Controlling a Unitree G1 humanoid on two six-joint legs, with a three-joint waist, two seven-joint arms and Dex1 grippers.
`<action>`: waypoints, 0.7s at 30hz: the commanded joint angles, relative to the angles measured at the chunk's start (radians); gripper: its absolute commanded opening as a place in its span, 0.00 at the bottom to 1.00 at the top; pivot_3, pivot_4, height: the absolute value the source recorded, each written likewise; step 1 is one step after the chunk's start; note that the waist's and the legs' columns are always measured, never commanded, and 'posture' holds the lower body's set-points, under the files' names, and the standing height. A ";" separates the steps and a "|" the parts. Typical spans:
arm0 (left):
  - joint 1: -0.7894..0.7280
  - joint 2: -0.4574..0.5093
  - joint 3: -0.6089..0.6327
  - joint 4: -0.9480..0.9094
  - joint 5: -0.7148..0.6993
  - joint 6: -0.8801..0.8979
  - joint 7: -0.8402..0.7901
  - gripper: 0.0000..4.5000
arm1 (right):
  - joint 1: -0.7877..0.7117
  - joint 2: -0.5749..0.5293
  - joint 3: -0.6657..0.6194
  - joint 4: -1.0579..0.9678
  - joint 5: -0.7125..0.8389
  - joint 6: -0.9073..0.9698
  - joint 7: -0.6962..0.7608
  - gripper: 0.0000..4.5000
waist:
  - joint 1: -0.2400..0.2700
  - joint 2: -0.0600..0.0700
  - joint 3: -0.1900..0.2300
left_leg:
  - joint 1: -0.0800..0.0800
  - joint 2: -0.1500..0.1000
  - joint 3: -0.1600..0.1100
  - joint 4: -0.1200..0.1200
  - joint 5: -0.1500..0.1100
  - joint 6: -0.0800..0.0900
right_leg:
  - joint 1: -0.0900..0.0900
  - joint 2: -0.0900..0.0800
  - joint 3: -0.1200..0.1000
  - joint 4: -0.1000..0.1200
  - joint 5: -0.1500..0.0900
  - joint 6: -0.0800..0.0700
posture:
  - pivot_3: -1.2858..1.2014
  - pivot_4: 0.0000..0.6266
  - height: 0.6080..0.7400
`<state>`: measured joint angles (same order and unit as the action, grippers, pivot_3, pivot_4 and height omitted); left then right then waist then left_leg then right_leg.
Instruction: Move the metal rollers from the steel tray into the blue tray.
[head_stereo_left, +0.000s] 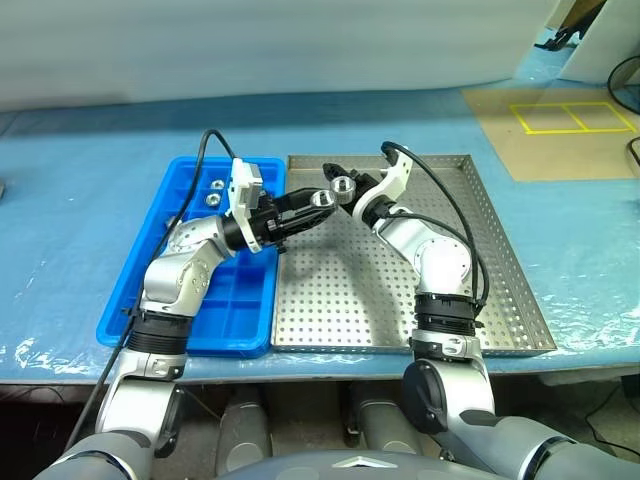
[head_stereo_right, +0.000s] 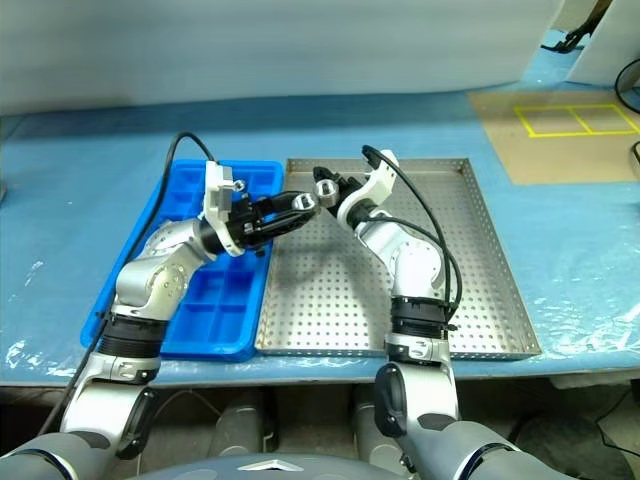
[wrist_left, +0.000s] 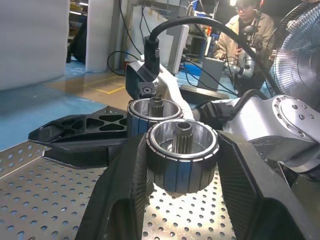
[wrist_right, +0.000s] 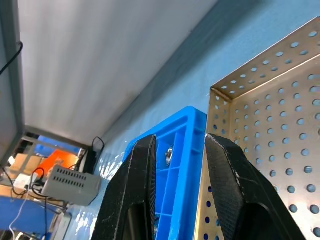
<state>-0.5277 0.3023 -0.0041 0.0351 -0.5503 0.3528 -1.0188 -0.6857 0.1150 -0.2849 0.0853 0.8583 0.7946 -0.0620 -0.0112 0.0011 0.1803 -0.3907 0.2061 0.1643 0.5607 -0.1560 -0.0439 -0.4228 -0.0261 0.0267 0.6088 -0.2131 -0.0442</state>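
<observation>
The left gripper (head_stereo_left: 322, 199) clamps one metal roller (wrist_left: 181, 152); two rollers (head_stereo_left: 213, 191) sit in the blue tray (head_stereo_left: 225, 310).

Silver jointed arms with black rings and black cables (white wrist brackets) end in black-fingered grippers.

You are looking down at a blue table (head_stereo_right: 60, 180) holding the blue tray (head_stereo_right: 225, 330) beside the steel tray (head_stereo_right: 470, 290). Above the steel tray's far left corner, your left gripper (head_stereo_right: 308, 203) clamps a metal roller (head_stereo_right: 301, 200). Your right gripper (head_stereo_right: 322, 180) sits just beside it, with a second roller (head_stereo_right: 326, 187) at its fingers.
</observation>
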 joint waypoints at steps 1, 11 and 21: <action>0.015 0.026 0.055 0.023 0.008 -0.016 0.044 0.38 | -0.013 0.018 0.034 -0.111 -0.045 -0.071 -0.023 0.42 | 0.000 0.000 0.000 | 0.000 0.000 0.000 0.000 0.000 0.000 | 0.000 0.000 0.000 0.000 0.000 0.000 | 0.41 0.24 1.00; 0.034 0.038 0.052 0.018 0.001 -0.023 0.044 0.38 | -0.114 -0.205 -0.117 0.395 -0.076 -0.337 0.279 0.89 | 0.016 -0.001 0.000 | -0.001 -0.001 0.001 0.002 0.000 -0.001 | 0.003 -0.002 0.000 0.000 0.002 0.003 | 0.41 0.24 1.00; 0.013 0.022 0.062 0.065 0.035 -0.069 0.077 0.38 | -0.152 -0.237 -0.141 0.486 0.021 -0.142 0.527 0.99 | -0.002 -0.001 0.000 | 0.000 0.002 0.002 0.003 0.000 0.002 | 0.000 0.000 0.001 0.001 0.003 0.000 | 0.41 0.24 1.00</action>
<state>-0.4909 0.3245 0.0354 0.1068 -0.5232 0.3247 -0.9520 -0.8257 -0.1157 -0.4242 0.5910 0.8401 0.6029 0.4143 -0.0132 0.0004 0.1801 -0.3910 0.2075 0.1667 0.5637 -0.1562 -0.0411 -0.4225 -0.0260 0.0271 0.6094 -0.2103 -0.0439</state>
